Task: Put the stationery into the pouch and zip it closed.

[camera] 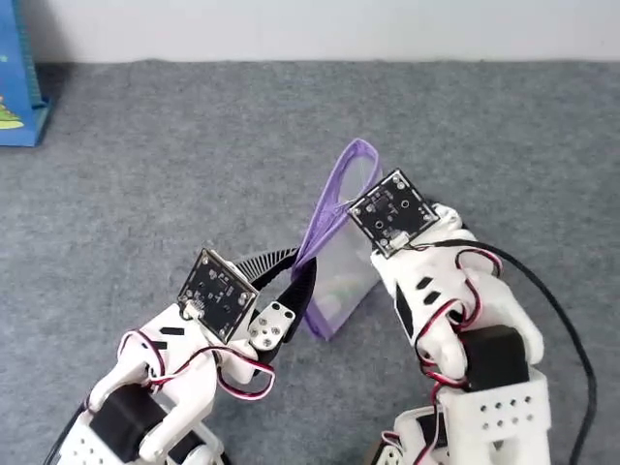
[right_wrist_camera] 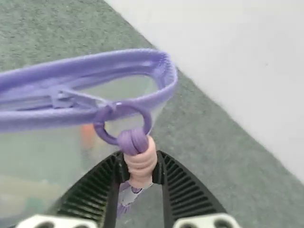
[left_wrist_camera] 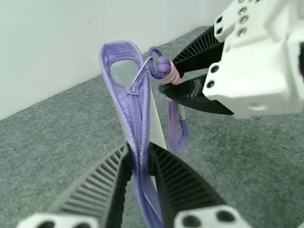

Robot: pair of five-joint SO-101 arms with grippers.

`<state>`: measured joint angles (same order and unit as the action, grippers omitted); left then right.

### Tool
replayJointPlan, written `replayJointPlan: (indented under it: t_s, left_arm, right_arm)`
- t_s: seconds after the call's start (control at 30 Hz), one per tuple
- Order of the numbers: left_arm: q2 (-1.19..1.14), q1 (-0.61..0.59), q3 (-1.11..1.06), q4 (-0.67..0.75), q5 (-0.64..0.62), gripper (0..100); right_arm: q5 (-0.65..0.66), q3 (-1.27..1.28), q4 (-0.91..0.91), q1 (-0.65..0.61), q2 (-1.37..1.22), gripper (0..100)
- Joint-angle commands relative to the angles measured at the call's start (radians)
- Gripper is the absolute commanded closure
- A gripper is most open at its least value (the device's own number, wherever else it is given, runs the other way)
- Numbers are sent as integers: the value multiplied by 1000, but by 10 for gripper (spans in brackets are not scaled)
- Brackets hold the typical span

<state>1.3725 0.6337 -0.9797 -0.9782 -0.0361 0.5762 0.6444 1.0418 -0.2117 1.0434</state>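
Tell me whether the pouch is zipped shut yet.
Not fully: past the zipper slider, the pouch mouth gapes in an open loop; behind it, the teeth are joined.

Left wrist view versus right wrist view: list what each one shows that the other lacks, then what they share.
Left wrist view: the left gripper clamped on the pouch at its zipped end, and the right gripper seen from the side, pinching the zip pull. Right wrist view: an orange item blurred behind the pouch's clear side. Shared: the purple zipper, partly open, the pull's pink bead, grey carpet, white wall.
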Motion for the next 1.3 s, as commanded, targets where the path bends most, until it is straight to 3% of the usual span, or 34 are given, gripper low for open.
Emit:
replayJointPlan:
  t_s: [0.0, 0.23, 0.8, 1.27]
  left_arm:
    - [8, 0, 7, -2, 8, 989]
    - [8, 0, 8, -15, 9, 989]
    - [8, 0, 7, -15, 9, 990]
    - [8, 0, 7, -11, 8, 988]
  right_arm:
    - [23, -21, -87, 62, -30, 987]
    - [52, -129, -193, 200, -282, 987]
    - [55, -626, -211, 421, -858, 987]
    - [54, -651, -90, 389, -905, 987]
